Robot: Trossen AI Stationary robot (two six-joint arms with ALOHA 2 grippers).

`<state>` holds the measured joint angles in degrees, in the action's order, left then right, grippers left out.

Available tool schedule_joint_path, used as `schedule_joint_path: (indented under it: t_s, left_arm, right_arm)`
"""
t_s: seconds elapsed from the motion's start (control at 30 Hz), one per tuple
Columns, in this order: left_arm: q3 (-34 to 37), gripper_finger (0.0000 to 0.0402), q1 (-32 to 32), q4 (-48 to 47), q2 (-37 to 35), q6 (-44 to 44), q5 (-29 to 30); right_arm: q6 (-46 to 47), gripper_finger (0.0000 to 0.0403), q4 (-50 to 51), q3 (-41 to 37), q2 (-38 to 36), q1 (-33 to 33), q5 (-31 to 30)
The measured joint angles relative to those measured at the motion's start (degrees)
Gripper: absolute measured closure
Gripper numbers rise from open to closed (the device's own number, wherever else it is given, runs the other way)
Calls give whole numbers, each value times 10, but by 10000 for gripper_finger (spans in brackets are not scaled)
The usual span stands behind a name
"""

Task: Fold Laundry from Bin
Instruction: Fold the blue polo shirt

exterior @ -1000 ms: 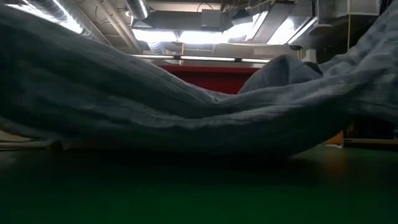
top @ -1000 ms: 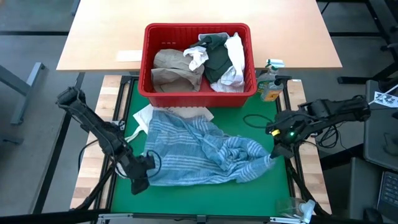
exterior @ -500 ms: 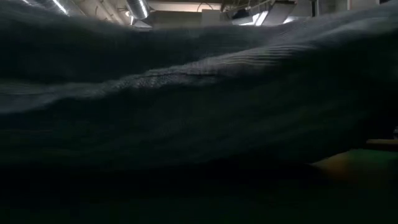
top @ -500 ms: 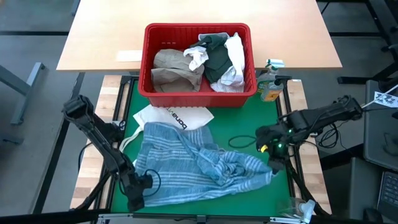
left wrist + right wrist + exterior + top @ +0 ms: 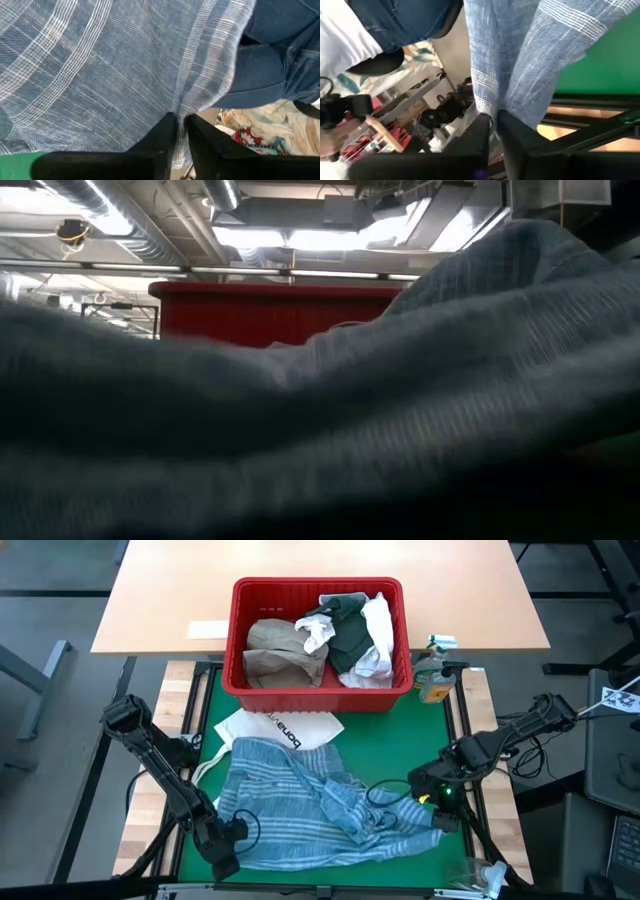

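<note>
The blue-striped cloth (image 5: pixel 315 810) lies spread and rumpled on the green mat (image 5: pixel 400 745) of the bench, in front of the red bin (image 5: pixel 318 690), partly covering a white tote bag (image 5: pixel 280 727). The left gripper (image 5: pixel 225 858) sits at the cloth's near left corner; in its wrist view the two dark fingers (image 5: pixel 167 131) are clenched on a fold of the striped fabric (image 5: pixel 125 65), which runs between them. The right gripper (image 5: pixel 437 808) is at the cloth's right edge; its fingers (image 5: pixel 480 131) likewise pinch a hanging strip of the same fabric (image 5: pixel 515 65). The tan shirt (image 5: pixel 282 650), dark top (image 5: pixel 352 640) and white pieces (image 5: pixel 378 625) remain in the bin.
</note>
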<state>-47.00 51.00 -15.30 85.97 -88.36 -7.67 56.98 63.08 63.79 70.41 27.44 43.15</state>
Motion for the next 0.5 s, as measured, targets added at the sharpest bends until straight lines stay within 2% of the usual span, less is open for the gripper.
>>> schedule_joint_path:
  t_s: [0.17,0.27,0.4,0.5]
  left_arm:
    - [0,314,0,0,0,0,11]
    - [0,307,1,0,0,4,11]
    - [0,306,1,0,0,20,11]
    - [0,306,1,-1,0,19,11]
  right_arm:
    - [4,306,1,0,0,5,-43]
    - [0,283,1,0,0,4,-46]
    - [-2,270,0,0,0,3,-48]
    - [-12,270,-4,0,0,3,-84]
